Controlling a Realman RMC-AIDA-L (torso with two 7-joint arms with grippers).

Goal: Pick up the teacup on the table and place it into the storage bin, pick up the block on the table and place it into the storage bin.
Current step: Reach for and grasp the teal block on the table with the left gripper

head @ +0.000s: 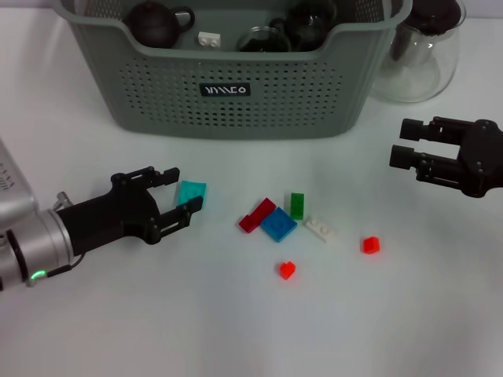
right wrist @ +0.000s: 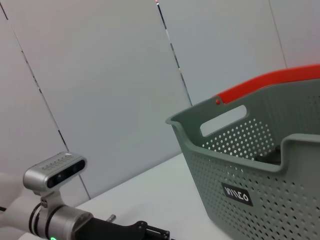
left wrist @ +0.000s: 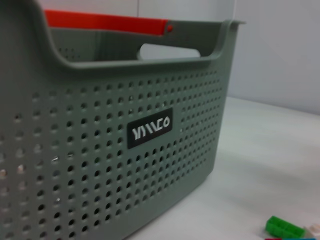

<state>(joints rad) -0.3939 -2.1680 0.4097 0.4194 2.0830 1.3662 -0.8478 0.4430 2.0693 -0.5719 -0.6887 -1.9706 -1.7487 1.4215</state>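
Note:
The grey-green storage bin (head: 330, 94) stands at the back of the table, and its wall (left wrist: 100, 165) fills the left wrist view. Inside it I see a clear glass teacup (head: 263, 38), a dark teapot (head: 157, 22) and a small white block (head: 208, 38). My left gripper (head: 179, 191) is low over the table in front of the bin, open, with a teal block (head: 191, 192) between its fingertips. My right gripper (head: 407, 142) hovers open at the right with nothing in it. The bin (right wrist: 250, 165) also shows in the right wrist view.
Loose blocks lie mid-table: dark red (head: 257, 214), blue (head: 278, 224), green (head: 297, 205), white (head: 319, 228), and two small red ones (head: 370, 244) (head: 287, 270). A clear glass jug (head: 424, 55) stands right of the bin.

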